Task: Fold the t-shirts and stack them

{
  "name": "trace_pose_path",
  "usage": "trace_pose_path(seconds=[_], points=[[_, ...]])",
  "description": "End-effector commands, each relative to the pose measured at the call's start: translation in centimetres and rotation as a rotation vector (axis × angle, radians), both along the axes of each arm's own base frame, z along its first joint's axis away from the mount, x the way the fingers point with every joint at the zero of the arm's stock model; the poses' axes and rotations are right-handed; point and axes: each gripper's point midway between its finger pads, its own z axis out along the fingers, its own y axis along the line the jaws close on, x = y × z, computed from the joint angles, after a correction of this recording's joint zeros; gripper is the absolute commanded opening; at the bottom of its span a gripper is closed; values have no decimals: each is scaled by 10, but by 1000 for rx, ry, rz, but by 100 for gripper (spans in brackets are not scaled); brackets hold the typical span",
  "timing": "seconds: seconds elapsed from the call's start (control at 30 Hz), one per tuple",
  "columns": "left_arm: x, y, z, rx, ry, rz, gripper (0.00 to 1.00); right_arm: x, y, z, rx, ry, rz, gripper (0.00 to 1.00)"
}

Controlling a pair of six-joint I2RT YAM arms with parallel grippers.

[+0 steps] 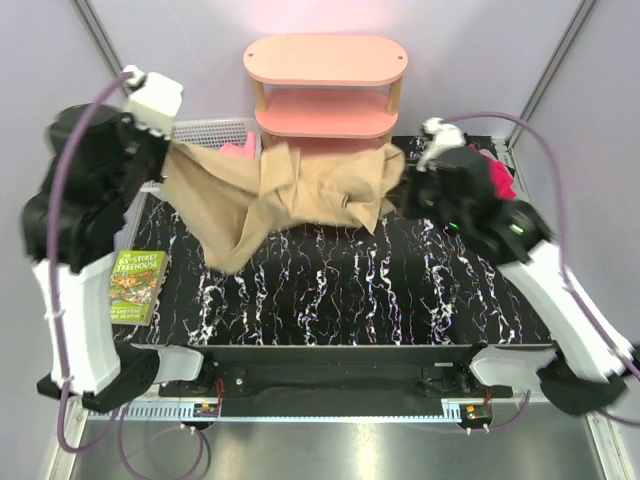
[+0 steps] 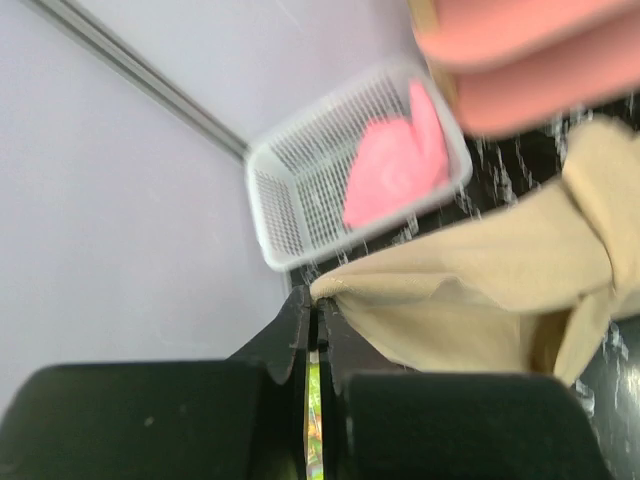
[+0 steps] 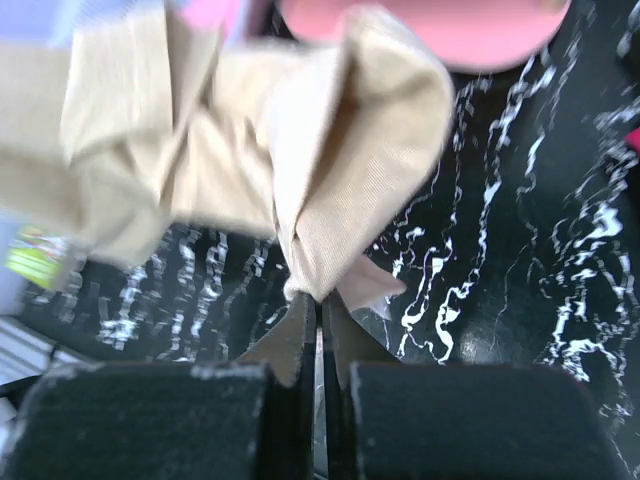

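Note:
A large tan-beige t-shirt (image 1: 280, 195) hangs crumpled in the air over the back of the table, held between both arms. My left gripper (image 1: 168, 152) is shut on its left edge; in the left wrist view the cloth (image 2: 480, 300) comes out of the pinched tips (image 2: 320, 305). My right gripper (image 1: 405, 182) is shut on a bunched corner, with the cloth (image 3: 330, 180) rising from the tips (image 3: 320, 298). A light pink t-shirt (image 2: 395, 165) lies in the white mesh basket (image 2: 280, 210). A magenta-red t-shirt (image 1: 498, 176) shows behind the right arm.
A pink oval shelf unit (image 1: 325, 85) stands at the back centre. A green book (image 1: 138, 285) lies at the left edge of the black marbled table (image 1: 350, 290). The basket (image 1: 212, 128) sits at the back left corner.

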Motion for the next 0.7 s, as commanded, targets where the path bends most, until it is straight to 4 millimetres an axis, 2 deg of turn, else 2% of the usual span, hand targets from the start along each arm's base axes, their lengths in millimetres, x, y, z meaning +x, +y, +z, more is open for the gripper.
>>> trace_pose_path(seconds=[0.0, 0.03, 0.07, 0.1, 0.13, 0.17, 0.23, 0.27, 0.3, 0.33, 0.4, 0.43, 0.47, 0.5, 0.53, 0.6, 0.63, 0.67], points=[[-71, 18, 57, -62, -177, 0, 0, -63, -56, 9, -20, 39, -39, 0], [-79, 18, 53, -63, -170, -12, 0, -74, -59, 7, -1, 57, -31, 0], [-92, 17, 42, -64, -148, -38, 0, -83, -63, -9, 3, 104, -41, 0], [-97, 15, 30, -64, -121, -52, 0, -98, -74, -11, 22, 108, -50, 0], [-100, 13, 17, -69, -93, -65, 0, -103, -78, -20, 23, 122, -66, 0], [-97, 8, -14, -67, -25, -84, 0, -107, -82, -43, 3, 168, -85, 0], [-89, 2, -42, -74, 35, -94, 0, -105, -85, -66, -35, 198, -110, 0], [-76, 0, -56, -72, 59, -81, 0, -101, -86, -71, -56, 203, -122, 0], [-69, 0, -57, -74, 55, -72, 0, -92, -82, -77, -88, 213, -126, 0], [-61, -2, -52, -75, 37, -69, 0, -84, -85, -72, -112, 188, -149, 0], [-46, -5, -27, -70, -3, -73, 0, -65, -79, -66, -158, 162, -147, 0], [-34, -6, 1, -78, -50, -66, 0, -53, -82, -43, -179, 96, -163, 0], [-30, -7, 16, -82, -73, -65, 0, -42, -78, -42, -218, 105, -167, 0], [-27, -8, 30, -88, -91, -66, 0, -37, -77, -31, -221, 88, -171, 0], [-25, -9, 49, -96, -108, -70, 0, -34, -73, -5, -178, 45, -166, 0], [-30, -9, 52, -108, -94, -64, 0, -42, -68, 8, -118, 42, -138, 0], [-34, -6, 36, -94, -38, -54, 0, -48, -68, 4, -94, 55, -134, 0], [-37, -4, 24, -87, -14, -43, 0, -60, -77, 13, -47, 19, -141, 0]])
